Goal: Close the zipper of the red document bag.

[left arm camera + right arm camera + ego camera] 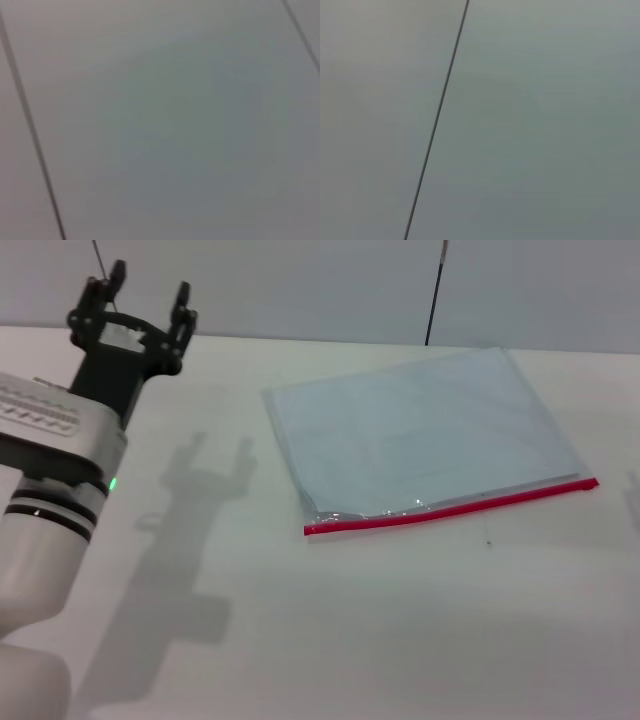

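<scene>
The red document bag (425,435) lies flat on the white table, right of centre in the head view, a translucent pale-blue pouch. Its zipper (450,508) is a thin red strip along the near long edge. My left gripper (148,295) is raised at the far left, well away from the bag, its two black fingers apart and holding nothing. The right gripper is out of view. Both wrist views show only a plain grey wall with thin dark seams.
The white table (350,620) extends around the bag. The left arm's shadow (190,540) falls on it left of the bag. A grey wall with a dark vertical seam (435,290) stands behind the table's far edge.
</scene>
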Robot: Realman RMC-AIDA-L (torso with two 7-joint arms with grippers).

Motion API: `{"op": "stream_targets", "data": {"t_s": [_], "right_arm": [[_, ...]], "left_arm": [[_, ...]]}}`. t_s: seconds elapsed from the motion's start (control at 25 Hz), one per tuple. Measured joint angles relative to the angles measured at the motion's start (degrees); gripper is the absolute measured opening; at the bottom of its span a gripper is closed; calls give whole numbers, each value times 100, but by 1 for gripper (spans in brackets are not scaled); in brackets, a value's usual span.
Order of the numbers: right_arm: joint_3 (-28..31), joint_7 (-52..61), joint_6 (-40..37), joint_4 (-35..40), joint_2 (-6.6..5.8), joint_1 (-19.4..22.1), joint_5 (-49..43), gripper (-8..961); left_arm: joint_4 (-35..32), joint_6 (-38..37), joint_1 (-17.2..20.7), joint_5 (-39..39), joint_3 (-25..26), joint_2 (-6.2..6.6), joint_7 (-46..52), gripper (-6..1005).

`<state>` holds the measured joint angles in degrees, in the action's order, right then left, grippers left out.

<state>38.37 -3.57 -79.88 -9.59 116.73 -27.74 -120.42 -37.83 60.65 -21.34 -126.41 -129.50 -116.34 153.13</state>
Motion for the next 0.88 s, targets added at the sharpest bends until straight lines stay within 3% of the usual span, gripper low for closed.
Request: {"op": "stream_targets", "data": {"t_s": [0.28, 0.88], "right_arm": [[-12, 452, -306, 13, 6, 72, 76, 596], [-50, 467, -273, 10, 8, 38, 89, 592]], "left_arm": [[453, 371, -115, 188, 26, 6, 981, 677], [521, 504, -116, 194, 13, -3, 1089, 665]]}}
